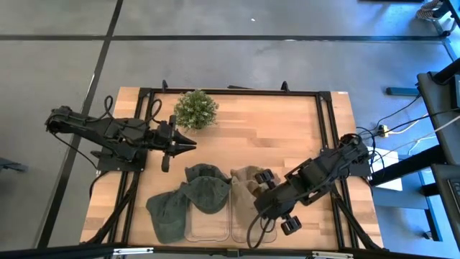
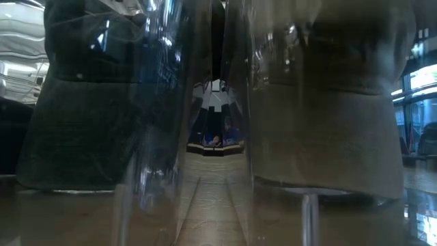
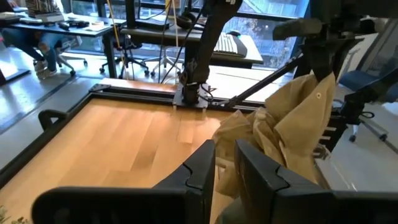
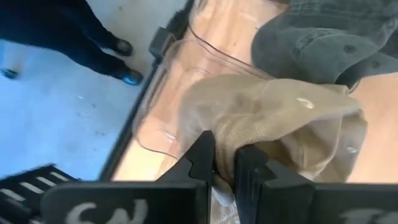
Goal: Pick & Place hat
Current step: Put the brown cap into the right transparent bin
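A tan hat point(image 1: 246, 181) hangs bunched at the table's near edge, over the right of two clear bins point(image 1: 244, 224); it also shows in the left wrist view point(image 3: 292, 124) and the right wrist view point(image 4: 280, 118). My right gripper point(image 1: 263, 190) is shut on it. A dark green hat point(image 1: 188, 200) lies draped over the left clear bin point(image 1: 208, 229). My left gripper point(image 1: 188, 144) waits shut and free left of the table's middle, pointing right, its fingers point(image 3: 199, 171) close together. My right gripper pinches a bunched fold of the tan hat's cloth point(image 4: 225, 144) between its two fingers point(image 4: 202, 155), several layers together. It comes slanting down from the table's right. The hat hangs crumpled below the fingers point(image 3: 273, 143), its lower part over the clear bin's rim point(image 4: 163, 118).
A small potted plant point(image 1: 195, 108) stands at the table's far left. A black frame point(image 1: 322, 115) runs around the tabletop. In the low view both bins fill the picture, dark hat point(image 2: 89, 102) left, tan hat point(image 2: 328, 102) right. A person's legs point(image 4: 74, 37) stand beyond the near edge.
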Tool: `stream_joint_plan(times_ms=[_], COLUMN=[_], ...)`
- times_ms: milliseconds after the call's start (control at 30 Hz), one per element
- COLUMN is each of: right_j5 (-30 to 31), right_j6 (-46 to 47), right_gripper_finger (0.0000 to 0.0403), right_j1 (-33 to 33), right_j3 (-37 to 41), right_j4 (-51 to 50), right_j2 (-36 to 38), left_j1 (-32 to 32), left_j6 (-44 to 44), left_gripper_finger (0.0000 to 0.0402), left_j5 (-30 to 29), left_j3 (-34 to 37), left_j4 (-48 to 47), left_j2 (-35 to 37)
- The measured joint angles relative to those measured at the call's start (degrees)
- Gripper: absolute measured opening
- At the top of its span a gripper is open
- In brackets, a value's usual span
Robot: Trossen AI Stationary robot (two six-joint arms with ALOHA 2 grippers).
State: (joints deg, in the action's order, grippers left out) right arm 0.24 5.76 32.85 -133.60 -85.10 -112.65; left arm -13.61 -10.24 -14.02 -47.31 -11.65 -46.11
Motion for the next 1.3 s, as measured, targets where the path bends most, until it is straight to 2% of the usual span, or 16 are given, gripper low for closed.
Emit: stream_joint_plan(times_ms=[400, 600, 833, 1133, 1300], right_j5=[-0.22, -0.3, -0.06, 1.49, 8.62], right_j6=[-10.62, -10.61, -10.49, -9.59, -7.05], right_gripper_finger=[0.0038, 0.0054, 0.0043, 0.0132, 0.0186], right_j1=[-0.61, -2.03, -2.43, -3.5, -4.92], right_j3=[0.04, 0.07, 0.04, 0.04, 0.04], right_j4=[-0.78, -1.46, -1.03, -1.05, -4.67], right_j2=[-6.73, -9.15, -9.06, -9.06, -9.06], left_j1=[0.0, 0.0, 0.0, -0.07, -0.07], left_j6=[-0.07, -0.12, -1.03, -1.25, -1.25], left_gripper_finger=[0.0054, 0.0054, 0.0054, 0.0054, 0.0054], left_j5=[-0.01, -0.03, 0.04, 0.13, 0.17], left_j3=[0.0, 0.0, 0.0, 0.0, 0.0], left_j4=[-3.27, -3.64, -4.08, -5.46, -5.42], left_j2=[0.0, 0.0, 0.0, 0.0, 0.0])
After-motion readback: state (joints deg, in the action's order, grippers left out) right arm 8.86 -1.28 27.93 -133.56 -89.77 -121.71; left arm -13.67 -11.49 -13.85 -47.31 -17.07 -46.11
